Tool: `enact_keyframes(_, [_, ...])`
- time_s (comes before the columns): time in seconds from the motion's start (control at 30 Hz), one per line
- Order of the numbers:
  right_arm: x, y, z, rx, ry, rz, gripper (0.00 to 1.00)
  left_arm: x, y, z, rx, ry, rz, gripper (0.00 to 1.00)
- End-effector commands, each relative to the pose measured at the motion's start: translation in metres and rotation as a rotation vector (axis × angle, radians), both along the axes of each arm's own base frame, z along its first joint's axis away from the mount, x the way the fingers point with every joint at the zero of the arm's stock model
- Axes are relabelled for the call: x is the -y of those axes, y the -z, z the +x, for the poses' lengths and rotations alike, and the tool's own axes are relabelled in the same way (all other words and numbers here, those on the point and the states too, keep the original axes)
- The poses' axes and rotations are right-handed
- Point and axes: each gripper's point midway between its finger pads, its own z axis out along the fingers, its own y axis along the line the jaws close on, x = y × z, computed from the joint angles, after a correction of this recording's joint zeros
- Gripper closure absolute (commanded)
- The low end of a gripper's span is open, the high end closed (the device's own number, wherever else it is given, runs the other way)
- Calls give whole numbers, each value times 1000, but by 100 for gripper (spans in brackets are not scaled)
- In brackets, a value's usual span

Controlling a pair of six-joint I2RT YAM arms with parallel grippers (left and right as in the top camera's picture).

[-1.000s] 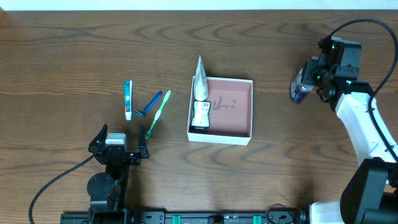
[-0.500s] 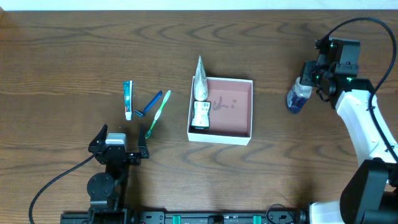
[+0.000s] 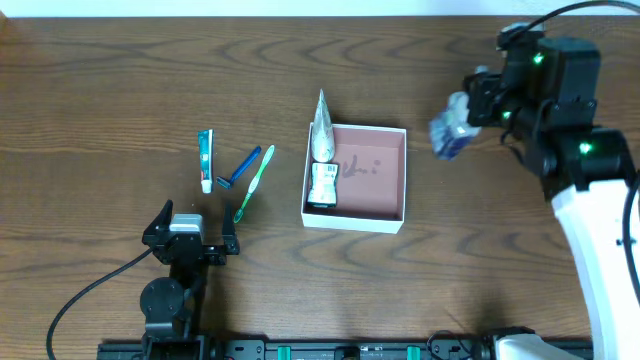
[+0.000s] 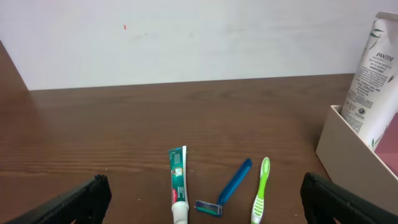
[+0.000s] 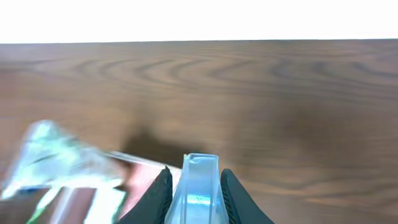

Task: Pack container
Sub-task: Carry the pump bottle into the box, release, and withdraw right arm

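The container [image 3: 385,205] is a shallow white-walled box with a pinkish floor at the table's middle. A white Pantene tube [image 3: 321,135] leans in its left side over a small dark-labelled item [image 3: 321,185]. My right gripper [image 3: 462,115] is shut on a small clear blue bottle [image 3: 447,135], held in the air right of the container; in the right wrist view the bottle [image 5: 199,193] sits between the fingers, with the container's edge [image 5: 140,180] blurred below. My left gripper [image 3: 190,240] is open and empty near the front edge; only its fingertips show in the left wrist view [image 4: 199,202].
A toothpaste tube [image 3: 205,158], a blue razor [image 3: 244,165] and a green toothbrush [image 3: 254,183] lie on the wooden table left of the container. They also show in the left wrist view: toothpaste [image 4: 178,183], razor [image 4: 229,190], toothbrush [image 4: 261,190].
My right gripper has lifted and carried the blue bottle left, toward the container. The left arm has not moved.
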Motion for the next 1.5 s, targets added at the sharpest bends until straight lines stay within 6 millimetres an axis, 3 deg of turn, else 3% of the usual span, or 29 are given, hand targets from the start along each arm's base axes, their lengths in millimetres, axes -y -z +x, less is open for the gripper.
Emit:
enact_keyframes(0.0, [-38,-16,-12,8,-70,79,88,0,16,-1,-47,2,4,2])
enact_keyframes(0.1, [-63,-13,-19,-8,-89,86,88,0,15,-1,-46,2,4,2])
enact_keyframes(0.43, [-108,14,-25,-40,-41,-11,89,0,15,-1,-46,2,4,2])
enact_keyframes(0.8, [-130,55,3,-34,19,-133,90,0,16,-1,-47,2,4,2])
enact_keyframes(1.47, [-165,100,35,5,32,-185,91,0,15,-1,-46,2,4,2])
